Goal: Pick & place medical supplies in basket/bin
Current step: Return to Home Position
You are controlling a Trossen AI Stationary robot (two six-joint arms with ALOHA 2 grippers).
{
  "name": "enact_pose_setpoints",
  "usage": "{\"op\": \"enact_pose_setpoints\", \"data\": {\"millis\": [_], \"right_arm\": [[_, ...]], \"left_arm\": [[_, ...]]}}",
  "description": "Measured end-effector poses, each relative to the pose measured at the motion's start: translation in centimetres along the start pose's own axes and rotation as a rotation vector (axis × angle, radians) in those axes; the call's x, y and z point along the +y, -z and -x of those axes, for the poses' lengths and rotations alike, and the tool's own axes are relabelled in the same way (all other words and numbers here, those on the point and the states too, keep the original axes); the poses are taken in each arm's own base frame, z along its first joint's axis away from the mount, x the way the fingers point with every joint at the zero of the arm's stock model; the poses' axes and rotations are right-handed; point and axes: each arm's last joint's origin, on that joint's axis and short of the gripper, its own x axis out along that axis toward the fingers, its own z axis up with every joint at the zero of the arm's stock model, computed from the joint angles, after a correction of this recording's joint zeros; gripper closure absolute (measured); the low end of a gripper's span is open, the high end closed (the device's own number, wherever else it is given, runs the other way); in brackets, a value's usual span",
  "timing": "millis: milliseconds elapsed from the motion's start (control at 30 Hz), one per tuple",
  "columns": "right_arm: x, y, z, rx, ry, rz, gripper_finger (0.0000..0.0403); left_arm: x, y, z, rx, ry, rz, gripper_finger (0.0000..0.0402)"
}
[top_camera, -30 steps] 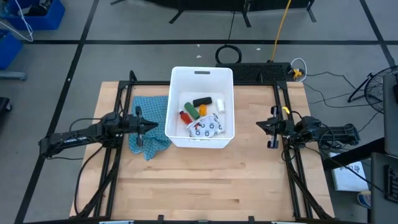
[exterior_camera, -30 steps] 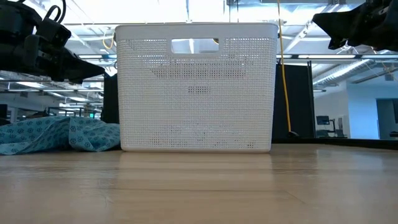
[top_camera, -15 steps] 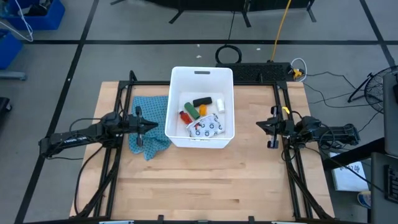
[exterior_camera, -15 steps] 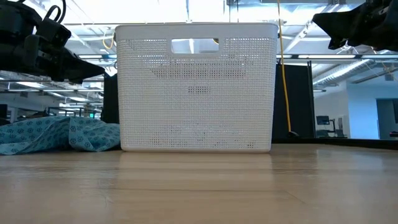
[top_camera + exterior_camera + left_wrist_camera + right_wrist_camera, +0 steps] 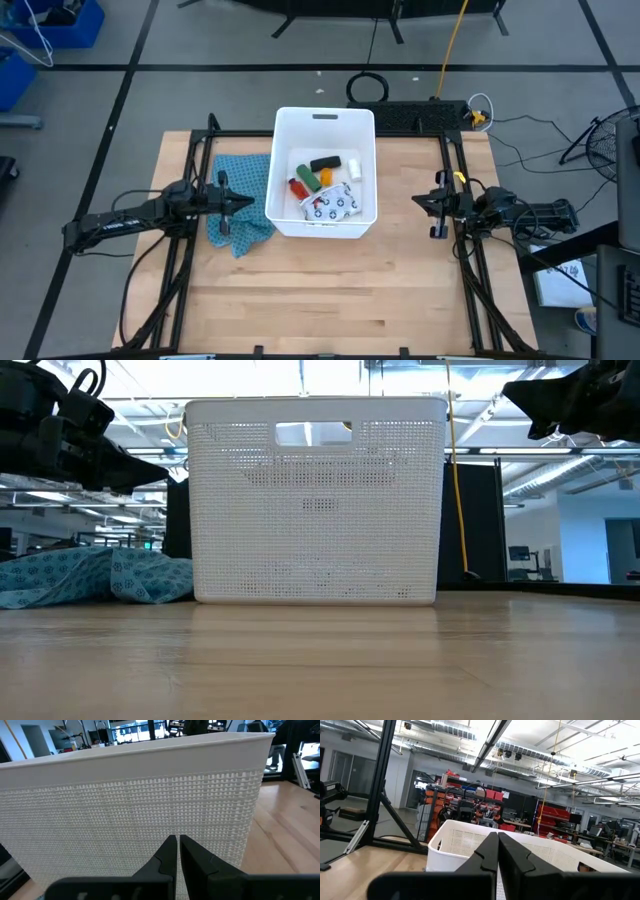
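The white tub (image 5: 325, 122) stands at the table's far middle; its perforated wall (image 5: 315, 510) fills the low view. Inside lie a white patterned pouch (image 5: 333, 205), a red bottle (image 5: 298, 187), an orange vial (image 5: 324, 178), a black packet (image 5: 324, 164), a green packet (image 5: 307, 177) and a white cylinder (image 5: 353, 168). My left gripper (image 5: 250, 202) hangs shut just left of the tub, over the teal cloth; its fingertips (image 5: 178, 840) point at the tub wall. My right gripper (image 5: 418, 201) hangs shut to the tub's right, raised, facing the tub (image 5: 470, 845).
A teal checked cloth (image 5: 240, 195) lies crumpled on the table against the tub's left side (image 5: 100, 575). Black frame rails (image 5: 195, 160) run along the table's left and right sides. Bare wooden table (image 5: 320, 290) stretches across the near half. Blue crates (image 5: 40, 30) sit on the floor far left.
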Motion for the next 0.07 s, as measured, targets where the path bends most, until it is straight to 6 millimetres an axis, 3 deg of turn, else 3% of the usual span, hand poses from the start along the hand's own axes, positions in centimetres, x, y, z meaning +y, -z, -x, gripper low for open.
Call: {"op": "enact_pose_setpoints", "data": {"millis": [67], "right_arm": [[0.0, 0.0, 0.0, 0.0, 0.0, 0.0, 0.0403]], "left_arm": [[0.0, 0.0, 0.0, 0.0, 0.0, 0.0, 0.0376]]}}
